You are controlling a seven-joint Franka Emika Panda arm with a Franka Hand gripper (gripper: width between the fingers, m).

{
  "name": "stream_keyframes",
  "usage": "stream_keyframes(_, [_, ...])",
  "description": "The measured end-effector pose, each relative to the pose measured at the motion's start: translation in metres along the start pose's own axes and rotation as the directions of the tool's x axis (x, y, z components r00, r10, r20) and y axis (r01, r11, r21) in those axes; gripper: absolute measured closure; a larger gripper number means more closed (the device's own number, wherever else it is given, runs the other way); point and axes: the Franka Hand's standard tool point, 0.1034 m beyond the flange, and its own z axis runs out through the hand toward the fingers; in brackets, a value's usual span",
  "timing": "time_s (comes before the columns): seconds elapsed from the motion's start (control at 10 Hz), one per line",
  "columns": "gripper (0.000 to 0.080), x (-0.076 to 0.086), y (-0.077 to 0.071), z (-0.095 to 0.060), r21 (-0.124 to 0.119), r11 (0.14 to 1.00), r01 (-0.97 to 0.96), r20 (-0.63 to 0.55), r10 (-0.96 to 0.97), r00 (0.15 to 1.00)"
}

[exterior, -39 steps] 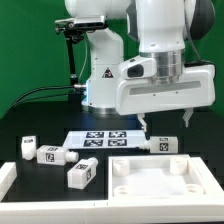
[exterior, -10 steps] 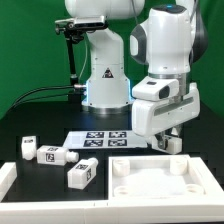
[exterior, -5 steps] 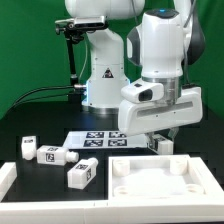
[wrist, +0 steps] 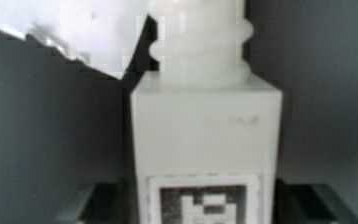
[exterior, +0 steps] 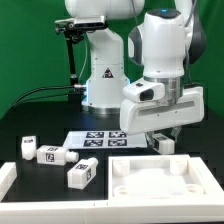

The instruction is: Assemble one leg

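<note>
My gripper [exterior: 165, 138] is down at the exterior view's right, just behind the big white panel [exterior: 160, 182]. It is opening around a leg [exterior: 166, 144], a small white block with tags, low near the table. In the wrist view the leg [wrist: 202, 120] fills the picture between my dark fingers [wrist: 108, 200], its tag near the jaws and its ribbed screw end pointing away. My gripper [wrist: 201, 205] opens at its tagged end. Three more legs lie at the exterior view's left: one [exterior: 27, 148], a second [exterior: 52, 154] and a third [exterior: 82, 173].
The marker board [exterior: 100, 138] lies flat in the middle in front of the robot base [exterior: 105, 85]. A white raised edge [exterior: 6, 182] stands at the near left corner. A dark stand with a cable [exterior: 72, 50] rises behind on the left.
Since 3.9 s ago my gripper came down onto the leg at the right. Over the last second the wrist turned; in the last half second nothing moved visibly.
</note>
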Motion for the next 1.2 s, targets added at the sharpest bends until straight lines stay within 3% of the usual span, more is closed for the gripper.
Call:
stream_keyframes(0.1, [0.0188, 0.000, -0.002, -0.001, 0.008, 1.000, -0.008, 0.031, 0.008, 0.999])
stream_keyframes(0.4, [0.0152, 0.029, -0.001, -0.015, 0.034, 0.998, -0.044, 0.116, 0.040, 0.992])
stream_keyframes(0.5, [0.0152, 0.034, 0.003, -0.015, 0.037, 0.998, -0.051, 0.134, 0.046, 0.990])
stream_keyframes(0.7, [0.0151, 0.038, 0.002, -0.016, 0.061, 0.997, -0.057, 0.288, 0.037, 0.957])
stream_keyframes(0.8, [0.0151, 0.036, 0.002, -0.014, 0.067, 0.996, -0.060, 0.331, 0.034, 0.943])
stream_keyframes(1.2, [0.0151, 0.008, -0.002, -0.009, 0.097, 0.992, -0.078, 0.530, 0.015, 0.848])
